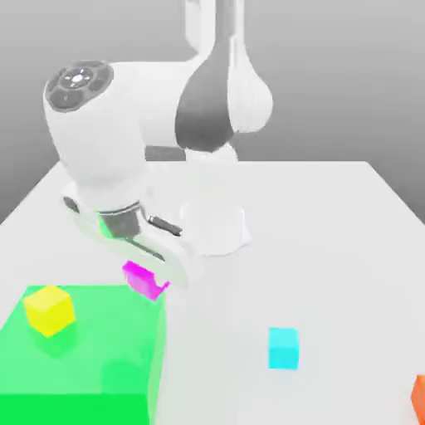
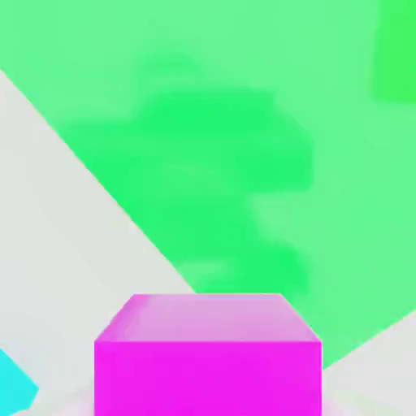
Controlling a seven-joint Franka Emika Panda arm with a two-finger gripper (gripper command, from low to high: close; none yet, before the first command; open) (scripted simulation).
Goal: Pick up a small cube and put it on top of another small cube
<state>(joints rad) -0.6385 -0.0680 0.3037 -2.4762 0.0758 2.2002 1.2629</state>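
The small magenta-pink cube (image 1: 143, 279) hangs tilted in the air at the tip of my gripper (image 1: 148, 280), just above the back corner of a big green block (image 1: 91, 365). The gripper is shut on it. In the hand view the magenta cube (image 2: 207, 357) sits close to the camera, with the green block's top (image 2: 244, 146) spread beneath it. A small yellow cube (image 1: 50, 310) rests on the green block's top, toward the exterior view's left. A small cyan cube (image 1: 283, 347) lies on the table at the exterior view's right, and a cyan corner (image 2: 12, 392) appears in the hand view.
The white table (image 1: 332, 249) stretches out to the exterior view's right. An orange object (image 1: 419, 397) sits at its front right edge, cut off by the frame. The arm's white base (image 1: 216, 228) stands behind the green block.
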